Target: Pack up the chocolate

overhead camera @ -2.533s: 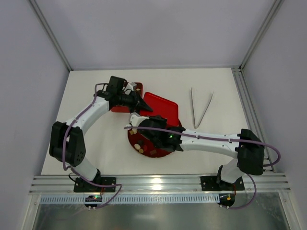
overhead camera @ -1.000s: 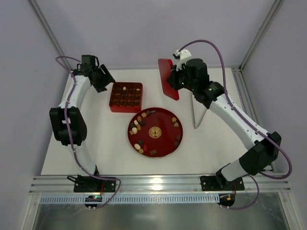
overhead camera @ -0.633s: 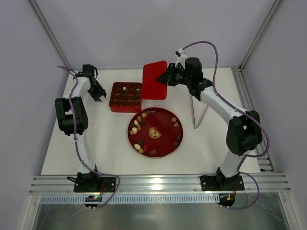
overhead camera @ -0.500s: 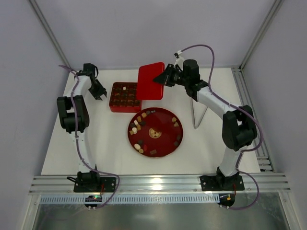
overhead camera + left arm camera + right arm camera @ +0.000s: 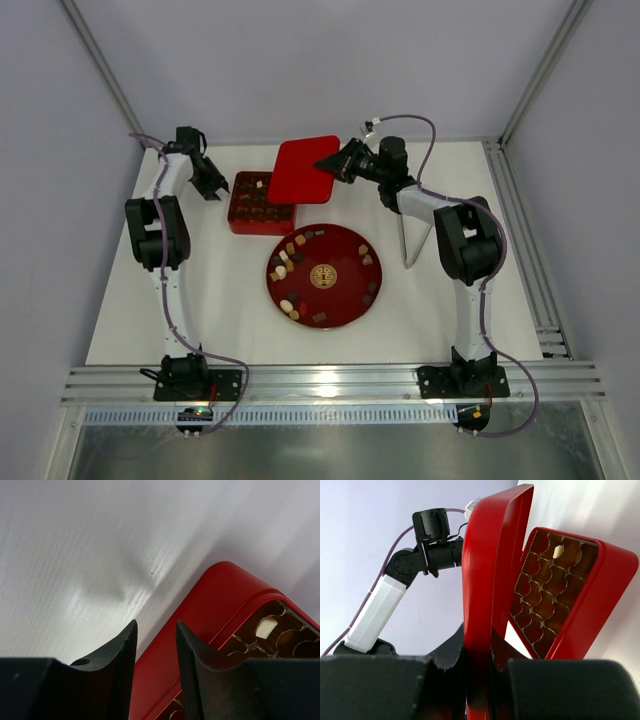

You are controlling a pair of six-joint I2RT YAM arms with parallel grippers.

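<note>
Clamping the lid (image 5: 300, 168), the right pincer (image 5: 327, 166) is swinging it over the box (image 5: 250, 207), chocolate (image 5: 290, 250) lying unpacked on the plate (image 5: 345, 288); whether the left pincer (image 5: 212, 188) is gripping, I cannot tell.

Lid (image 5: 303, 170) overlaps the box (image 5: 250, 206) on its right; plate (image 5: 345, 286) with chocolate (image 5: 290, 250) lies before them, tongs (image 5: 403, 228) rightward.

No legible text, label, brand or number in any view. Gold emblem (image 5: 322, 276) at centre of red plate (image 5: 346, 296) (pattern too small to read).
</note>
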